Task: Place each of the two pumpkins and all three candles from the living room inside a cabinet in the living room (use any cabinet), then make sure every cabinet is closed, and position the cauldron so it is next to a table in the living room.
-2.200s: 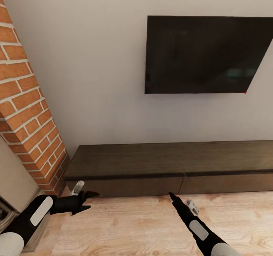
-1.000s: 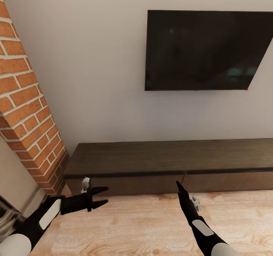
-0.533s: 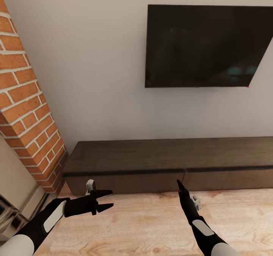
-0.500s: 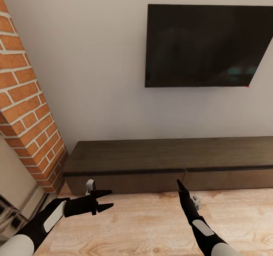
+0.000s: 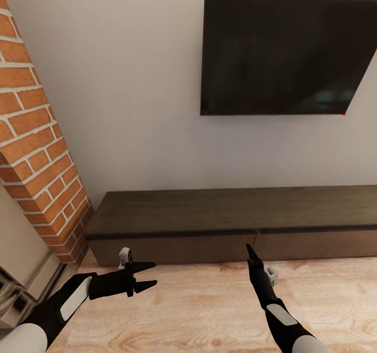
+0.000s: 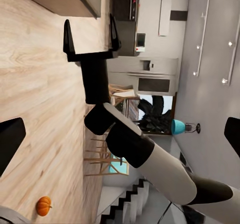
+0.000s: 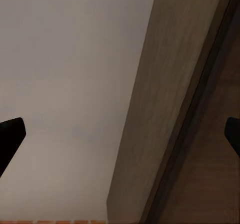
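The cabinet [image 5: 230, 214], a long low dark-brown console, stands against the wall with its two drawer fronts flush and shut. My right gripper [image 5: 251, 250] points at the seam between those fronts, just short of them. It is open, and the left wrist view shows the right gripper [image 6: 91, 33] with spread, empty fingers. The right wrist view looks along the cabinet [image 7: 165, 114] top edge. My left gripper [image 5: 148, 275] hovers open and empty over the floor, left of the right arm. One orange pumpkin [image 6: 44, 205] lies on the wooden floor behind me. Candles and cauldron are out of view.
A dark TV [image 5: 285, 54] hangs on the wall above the cabinet. A brick column [image 5: 34, 149] rises close at the left. Light wooden floor [image 5: 199, 311] spreads in front of the cabinet. The left wrist view shows a kitchen with a fridge [image 6: 152, 74] in the distance.
The camera has tilted slightly, so the TV sits higher in the picture. My left gripper has swung to the right over the floor. The right gripper has crept closer to the cabinet front.
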`<state>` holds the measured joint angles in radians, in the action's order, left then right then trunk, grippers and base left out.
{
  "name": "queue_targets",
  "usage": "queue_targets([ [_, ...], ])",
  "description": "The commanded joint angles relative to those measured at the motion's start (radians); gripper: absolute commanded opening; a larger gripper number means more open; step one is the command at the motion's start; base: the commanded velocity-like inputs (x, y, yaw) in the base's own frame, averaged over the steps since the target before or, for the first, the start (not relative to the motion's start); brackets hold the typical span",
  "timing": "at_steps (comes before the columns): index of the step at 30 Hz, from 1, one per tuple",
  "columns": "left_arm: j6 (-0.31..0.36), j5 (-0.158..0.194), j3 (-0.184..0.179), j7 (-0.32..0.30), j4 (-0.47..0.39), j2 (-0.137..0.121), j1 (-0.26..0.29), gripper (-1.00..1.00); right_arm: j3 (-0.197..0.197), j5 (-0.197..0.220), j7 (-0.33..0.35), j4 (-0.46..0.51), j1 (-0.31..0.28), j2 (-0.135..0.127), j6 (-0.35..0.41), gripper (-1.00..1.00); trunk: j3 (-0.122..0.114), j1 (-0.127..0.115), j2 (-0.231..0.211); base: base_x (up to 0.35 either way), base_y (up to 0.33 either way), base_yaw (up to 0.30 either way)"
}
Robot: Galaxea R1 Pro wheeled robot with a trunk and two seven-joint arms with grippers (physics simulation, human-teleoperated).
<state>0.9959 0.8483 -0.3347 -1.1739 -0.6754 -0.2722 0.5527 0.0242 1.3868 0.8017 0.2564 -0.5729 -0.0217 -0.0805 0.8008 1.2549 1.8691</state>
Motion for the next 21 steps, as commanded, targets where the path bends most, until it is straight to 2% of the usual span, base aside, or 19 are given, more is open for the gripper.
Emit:
queue_targets([
  [1,0.006,0.005,-0.004,-0.003,0.0,-0.001,0.001,1.0,0.002,-0.001,0.01,-0.001,-0.001,0.0,0.0,1.0,0.004,0.004,0.008,0.0,0.0,0.0],
  [8,0.006,0.005,-0.004,-0.003,0.0,-0.001,0.001,1.0,-0.005,-0.011,0.011,-0.002,-0.001,0.001,-0.01,1.0,0.026,0.031,0.057,0.0,0.0,0.0],
  [17,0.006,0.005,-0.004,-0.004,0.0,-0.001,0.001,1.0,0.0,0.003,0.01,-0.004,-0.001,0.003,0.003,1.0,0.054,0.065,0.12,0.0,0.0,0.0],
  [21,0.005,0.005,-0.004,-0.005,0.0,-0.001,0.001,1.0,0.001,0.005,0.015,-0.004,-0.001,0.003,0.069,1.0,0.067,0.08,0.148,0.0,0.0,0.0],
])
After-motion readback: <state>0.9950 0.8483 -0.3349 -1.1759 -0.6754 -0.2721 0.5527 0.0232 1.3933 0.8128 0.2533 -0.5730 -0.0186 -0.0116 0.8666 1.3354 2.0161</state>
